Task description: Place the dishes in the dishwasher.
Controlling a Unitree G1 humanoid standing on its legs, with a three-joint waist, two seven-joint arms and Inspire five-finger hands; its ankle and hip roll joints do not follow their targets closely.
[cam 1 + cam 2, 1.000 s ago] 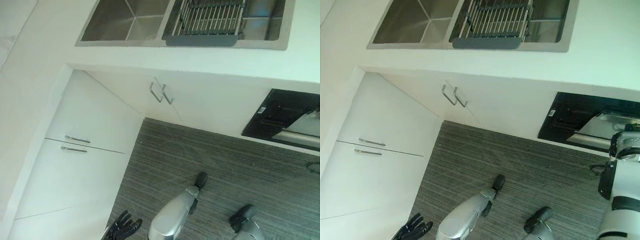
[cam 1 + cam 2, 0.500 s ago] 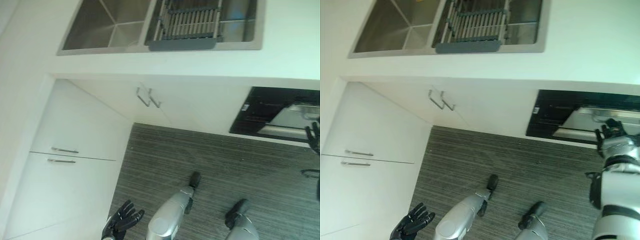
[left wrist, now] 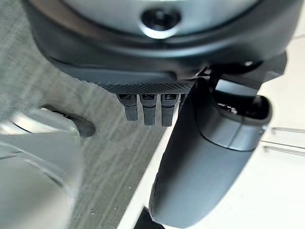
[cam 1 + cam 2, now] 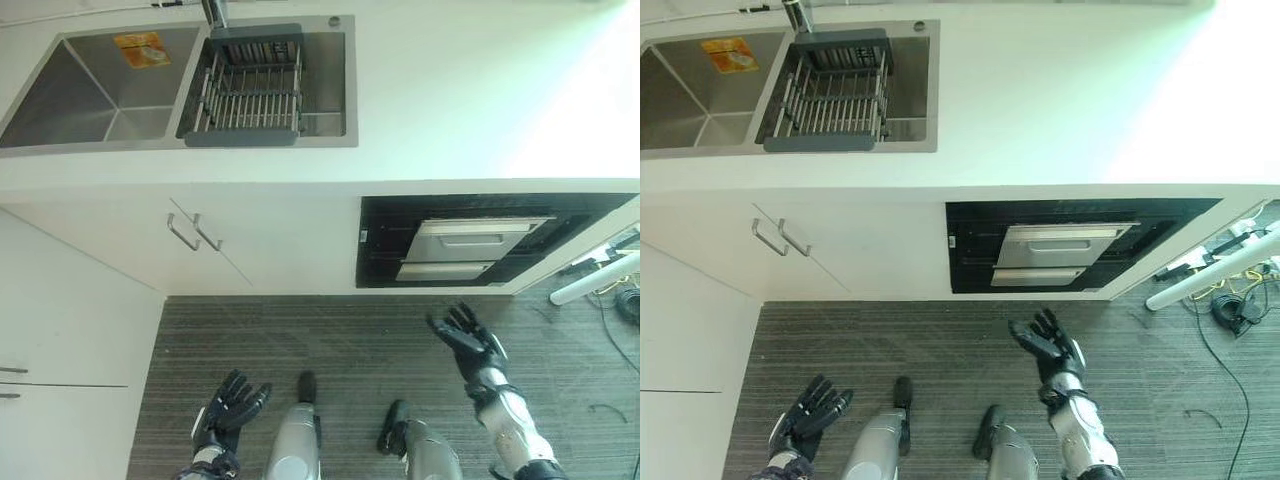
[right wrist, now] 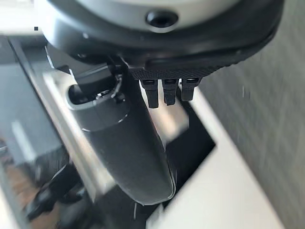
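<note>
Right now I have both hands empty and low over the grey striped floor (image 4: 330, 330). My right hand (image 4: 468, 340) is raised with its fingers spread and relaxed, holding nothing, and it sits just below the black built-in dishwasher (image 4: 470, 240) set under the white countertop (image 4: 450, 90). My left hand (image 4: 230, 410) hangs further down on the other side, fingers also loose and holding nothing, near the white cabinet doors with metal bar handles (image 4: 195, 232); its wrist view shows straight fingers over the floor beside a white cabinet front.

What my next move turns on is this: the dishwasher's silver front panel (image 4: 470, 248) lies straight ahead of the right hand, its long axis running side to side along the cabinet run, so I judge the right arm to be the nearer one for reaching it. The left hand is well apart from it.

As for dishes, I cannot make any out. The stainless double sink (image 4: 120, 95) sits in the counter up and to the left; its left basin looks bare apart from an orange sticker (image 4: 140, 48), and the right basin holds a dark wire drying rack (image 4: 248, 90) that appears empty. Whether the dishwasher is already partly open I cannot tell
</note>
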